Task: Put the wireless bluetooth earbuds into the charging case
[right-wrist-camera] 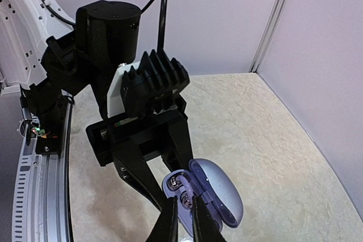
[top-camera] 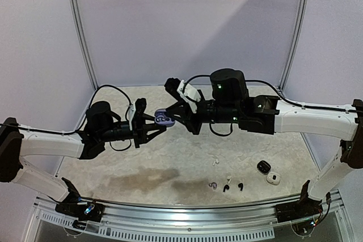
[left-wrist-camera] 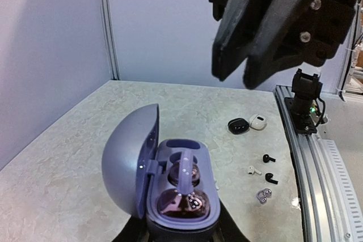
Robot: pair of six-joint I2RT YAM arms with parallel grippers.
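Note:
My left gripper [left-wrist-camera: 178,229] is shut on the purple charging case [left-wrist-camera: 170,157], which it holds up off the table with the lid swung open. A purple clip-style earbud [left-wrist-camera: 185,175] lies in the case's wells. Just above the case hangs my right gripper [right-wrist-camera: 182,222], jaws shut and nothing visible between them; its fingertips hover over the seated earbud [right-wrist-camera: 182,188]. From the top view the case [top-camera: 164,118] sits between both grippers in mid-air. Loose wireless bluetooth earbuds lie on the table: a purple one [left-wrist-camera: 264,196], two black ones [left-wrist-camera: 270,178] [left-wrist-camera: 267,157] and two white ones [left-wrist-camera: 252,170].
A black case [left-wrist-camera: 237,126] and a white case [left-wrist-camera: 258,121] rest side by side on the table near the right arm's base [left-wrist-camera: 303,103]. The aluminium rail [top-camera: 187,216] runs along the near edge. White walls enclose the table on three sides.

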